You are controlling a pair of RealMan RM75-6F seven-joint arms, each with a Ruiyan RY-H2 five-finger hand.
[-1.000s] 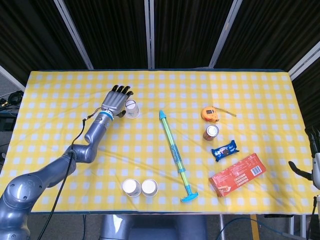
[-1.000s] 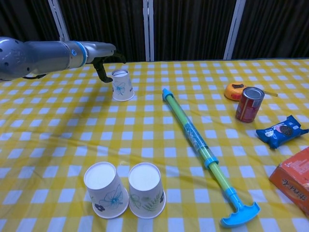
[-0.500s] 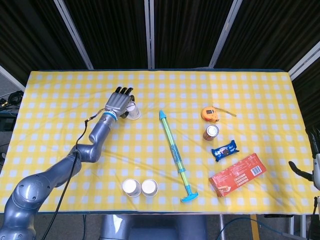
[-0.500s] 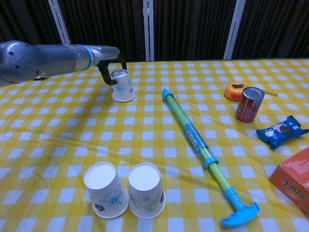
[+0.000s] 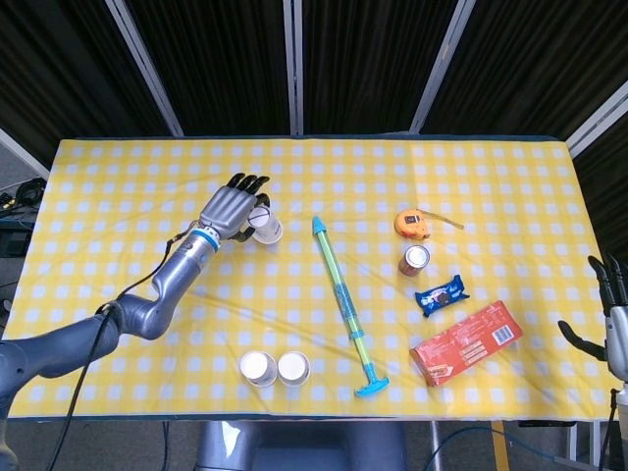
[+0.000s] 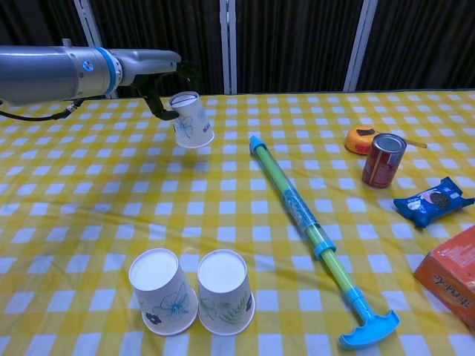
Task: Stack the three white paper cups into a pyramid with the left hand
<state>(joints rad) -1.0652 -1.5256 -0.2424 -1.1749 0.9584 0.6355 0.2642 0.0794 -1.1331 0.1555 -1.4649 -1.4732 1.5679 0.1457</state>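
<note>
Head view: the left hand (image 5: 232,207) grips a cup (image 5: 267,227) left of centre on the bench (image 5: 510,177), fingers wrapped around its upper part. Two more cups, cup A (image 5: 258,368) and cup B (image 5: 293,368), stand upside down and touching at the near edge. A pump (image 5: 345,302) lies to their right. The right hand (image 5: 614,312) shows at the right edge, fingers apart, holding nothing.

Chest view: the left hand (image 6: 159,70) holds the cup (image 6: 191,119) tilted and lifted off the cloth. Cup A (image 6: 161,289) and cup B (image 6: 224,290) sit side by side near the camera, well apart from the held one.
</note>
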